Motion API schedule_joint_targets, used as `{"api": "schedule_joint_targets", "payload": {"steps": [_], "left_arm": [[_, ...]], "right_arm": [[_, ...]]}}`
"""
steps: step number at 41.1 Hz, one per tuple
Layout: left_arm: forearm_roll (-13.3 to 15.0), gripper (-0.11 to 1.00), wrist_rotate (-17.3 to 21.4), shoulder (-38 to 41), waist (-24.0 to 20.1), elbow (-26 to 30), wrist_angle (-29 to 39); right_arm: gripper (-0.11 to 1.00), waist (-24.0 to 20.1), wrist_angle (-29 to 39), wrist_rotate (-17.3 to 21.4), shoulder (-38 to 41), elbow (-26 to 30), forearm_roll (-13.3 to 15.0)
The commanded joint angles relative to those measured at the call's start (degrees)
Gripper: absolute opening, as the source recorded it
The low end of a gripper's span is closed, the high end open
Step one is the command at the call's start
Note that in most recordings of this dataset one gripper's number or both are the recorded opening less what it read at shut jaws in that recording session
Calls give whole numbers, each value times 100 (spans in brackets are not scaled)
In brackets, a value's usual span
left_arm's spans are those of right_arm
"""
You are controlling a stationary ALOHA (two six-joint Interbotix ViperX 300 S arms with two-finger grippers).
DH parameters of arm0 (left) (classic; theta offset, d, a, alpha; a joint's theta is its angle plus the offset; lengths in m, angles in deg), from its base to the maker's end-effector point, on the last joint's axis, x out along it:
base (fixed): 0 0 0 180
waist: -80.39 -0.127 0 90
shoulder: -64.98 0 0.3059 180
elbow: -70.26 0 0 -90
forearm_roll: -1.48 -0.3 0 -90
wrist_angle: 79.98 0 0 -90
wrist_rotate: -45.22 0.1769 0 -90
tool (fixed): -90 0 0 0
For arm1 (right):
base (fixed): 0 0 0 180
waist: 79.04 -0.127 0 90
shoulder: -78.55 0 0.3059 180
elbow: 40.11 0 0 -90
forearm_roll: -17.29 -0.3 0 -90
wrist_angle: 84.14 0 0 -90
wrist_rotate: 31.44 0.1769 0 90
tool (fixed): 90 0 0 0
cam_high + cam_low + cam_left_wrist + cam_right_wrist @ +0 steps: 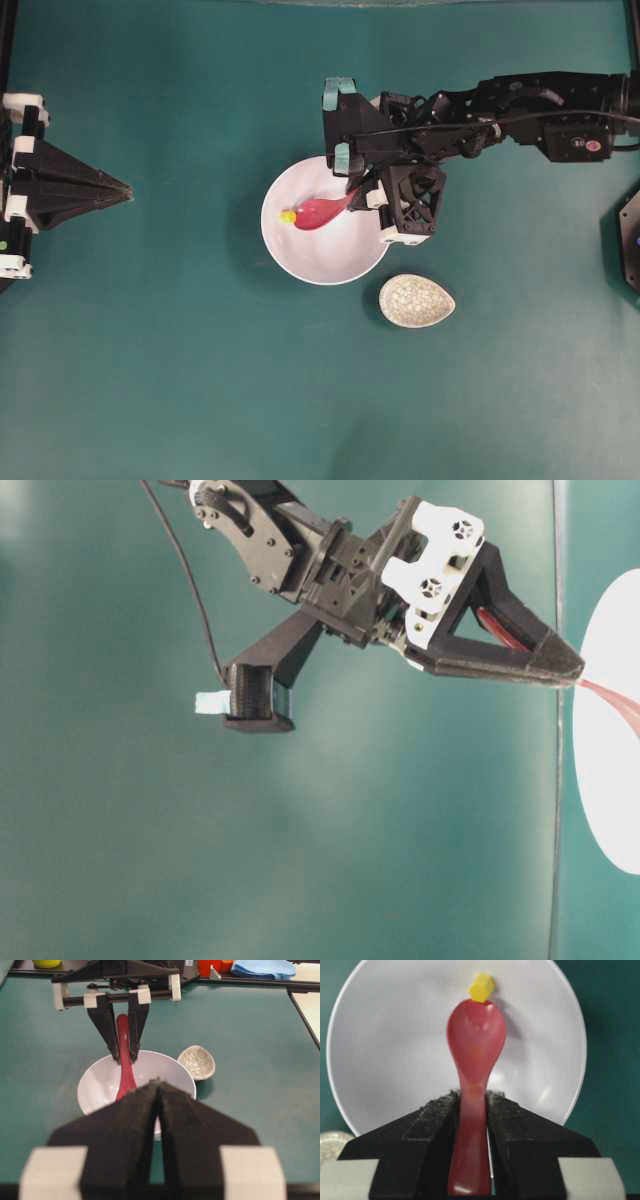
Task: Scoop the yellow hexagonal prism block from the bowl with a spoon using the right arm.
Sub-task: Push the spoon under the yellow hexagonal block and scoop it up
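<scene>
Grip: right gripper [472, 1110] clenched on the spoon [475, 1050] handle, bottom centre of the wrist view.
Block: yellow hexagonal prism block [481, 987] touches the scoop tip inside the bowl [385, 1035], upper centre.
Risk: the tip may push the block away up the wall instead of getting under it.
Obstacles: none between the two; speckled dish [417, 300] beside the bowl, lower right.
Far: left gripper [125, 190] pressed together, empty, at left edge.
</scene>
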Motion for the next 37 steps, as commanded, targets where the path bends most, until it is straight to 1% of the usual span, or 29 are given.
{"api": "schedule_joint_targets", "payload": {"steps": [1,10,18,22,37], "left_arm": [[-9,-1,9,44,0,149,-70],[-9,-1,9,44,0,149,-62],[-9,-1,9,44,0,149,-70],[-9,-1,9,44,0,141,-53],[-9,-1,9,44,0,149,-44]], "right_arm": [[24,18,-97,9,-97,141,-53],[24,18,-299,9,-97,141,-97],[24,18,-510,281,-97,132,-123],[24,18,-563,352,-97,114,-114],[24,18,-677,360,-105,114,-114]]}}
